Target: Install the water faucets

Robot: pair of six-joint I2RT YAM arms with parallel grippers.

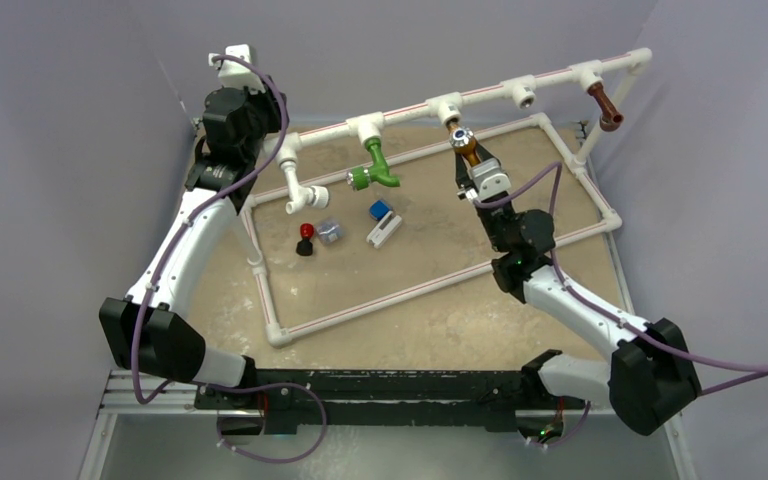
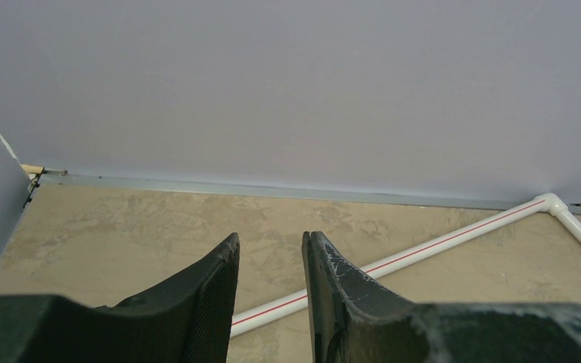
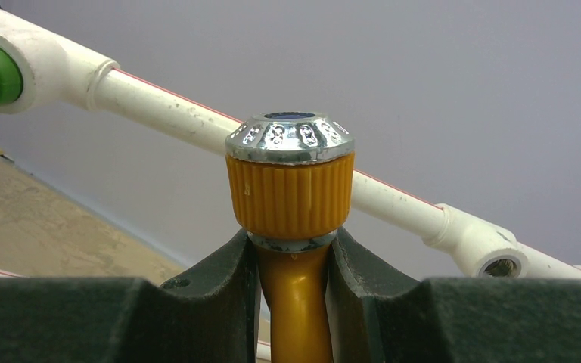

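The orange faucet (image 3: pixel 290 189), clamped below its cap by the right gripper (image 3: pixel 291 253), was held just under a tee (image 1: pixel 445 105); aligning and threading it was judged next, while the left gripper (image 2: pixel 270 261) was seen slightly parted, empty.

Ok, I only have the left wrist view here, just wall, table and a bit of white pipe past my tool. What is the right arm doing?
Observer: The right tool is shut on the orange faucet, just below its ribbed collar, up by the raised pipe.
Operator: And the green faucet?
Observer: The green faucet sits in a tee on that pipe, on the left arm's side of the orange one.
Operator: Any socket free?
Observer: Yes, between the orange one and the brown faucet there is an empty threaded socket.
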